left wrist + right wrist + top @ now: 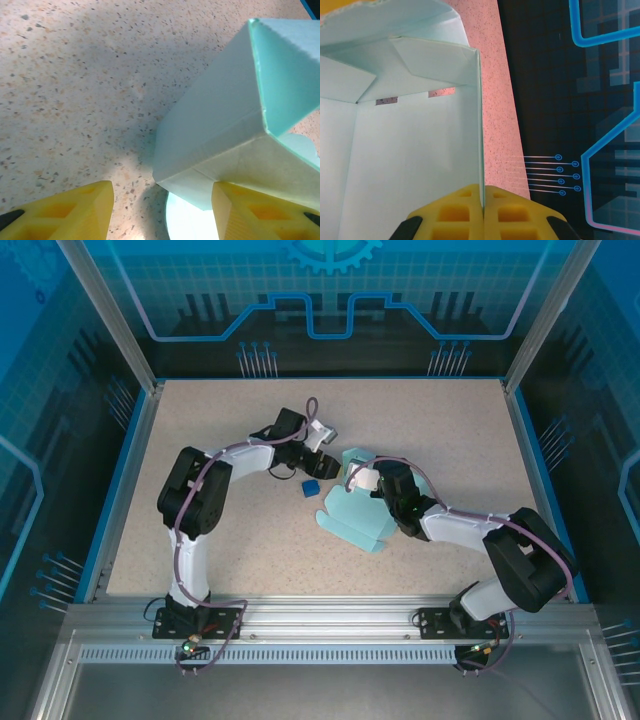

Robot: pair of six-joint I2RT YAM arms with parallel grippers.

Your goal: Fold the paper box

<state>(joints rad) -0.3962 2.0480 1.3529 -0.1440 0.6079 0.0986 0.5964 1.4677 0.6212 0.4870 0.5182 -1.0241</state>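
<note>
Right wrist view: the right gripper (482, 192) is pinched tight on the paper box (410, 165). One thin upright wall of the card rises edge-on from between its two yellow fingers (455, 212). Beyond them the box's pale cyan inside opens toward the camera. Its folded flaps meet at the far end, above two small slots. To the right of that wall lies the speckled table (495, 100), and past it a dark panel (570, 100) with blue circuit lines. In the left wrist view the left gripper (160, 200) is spread wide, its fingers well apart and low over the table. A bottom corner of the box reaches in between them, close against the finger on the right of that picture. Whether card and finger touch there I cannot tell. From the top external view the box stands partly raised a little right of the table's middle, between the two grippers. Flat flaps are spread on the surface toward the near edge. A small dark blue cube (310, 487) sits just beside the box on its left, near the left gripper and apart from both.
</note>
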